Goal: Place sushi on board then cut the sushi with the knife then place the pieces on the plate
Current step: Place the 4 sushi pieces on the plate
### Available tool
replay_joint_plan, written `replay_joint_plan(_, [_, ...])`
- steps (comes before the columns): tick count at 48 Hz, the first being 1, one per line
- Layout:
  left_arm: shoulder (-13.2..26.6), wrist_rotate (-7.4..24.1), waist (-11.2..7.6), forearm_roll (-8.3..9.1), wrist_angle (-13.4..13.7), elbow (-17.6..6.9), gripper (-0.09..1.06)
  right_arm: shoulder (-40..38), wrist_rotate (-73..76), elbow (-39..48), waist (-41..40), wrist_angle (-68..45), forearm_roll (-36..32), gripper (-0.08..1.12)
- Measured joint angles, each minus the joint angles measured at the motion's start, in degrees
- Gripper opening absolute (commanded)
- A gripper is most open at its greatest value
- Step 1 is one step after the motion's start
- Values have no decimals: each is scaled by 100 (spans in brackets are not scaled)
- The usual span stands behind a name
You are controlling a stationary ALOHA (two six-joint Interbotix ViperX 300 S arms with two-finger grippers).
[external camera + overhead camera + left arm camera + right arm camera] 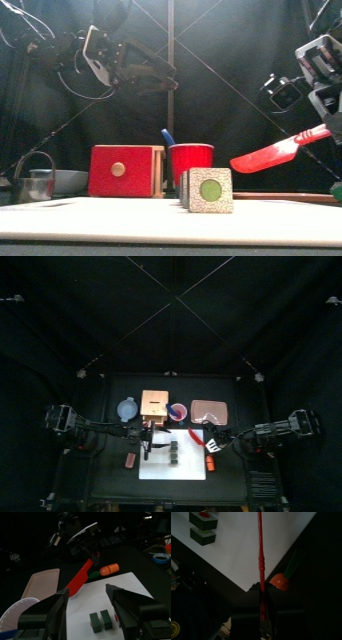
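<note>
Sushi (207, 190) sits nearest us on the flat white board (120, 215): a row of squared blocks just beside each other, the near face pale and speckled around a round green core. Right gripper (261, 588) is clamped on the handle of the red knife (274, 153), whose smooth, thin plastic blade is tilted over the board's right edge, clear of the sushi. Left gripper (87, 592) hangs above the board, jaws spread wide and empty; the flat pink plate (210, 411) lies behind the board, at the right.
</note>
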Motion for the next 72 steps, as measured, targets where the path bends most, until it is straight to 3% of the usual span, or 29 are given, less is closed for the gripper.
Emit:
replay_joint_plan(11, [0, 9, 0, 0, -123, 79, 93, 255, 2549, -9, 598, -299, -1072, 40])
replay_joint_plan(21, [0, 9, 62, 0, -211, 158, 93, 606, 3366, -123, 817, -896, -1459, 45])
replay_joint_plan(29, [0, 9, 97, 9, -211, 176, 93, 1160, 3366, -334, 967, -1257, -1397, 49])
replay_joint_plan(42, [-9, 9, 97, 18, -220, 193, 93, 1468, 3366, -439, 1099, -1266, -1257, 83])
replay_joint_plan(54, [-9, 18, 158, 35, -220, 193, 93, 1468, 3217, -571, 1081, -1090, -1380, 85])
replay_joint_plan(66, [-9, 18, 220, 35, -220, 237, 93, 1195, 1714, -853, 334, -1011, -2865, 85])
replay_joint_plan(72, [-35, 18, 272, 35, -220, 237, 93, 940, 255, -1072, -123, -721, -3120, 85])
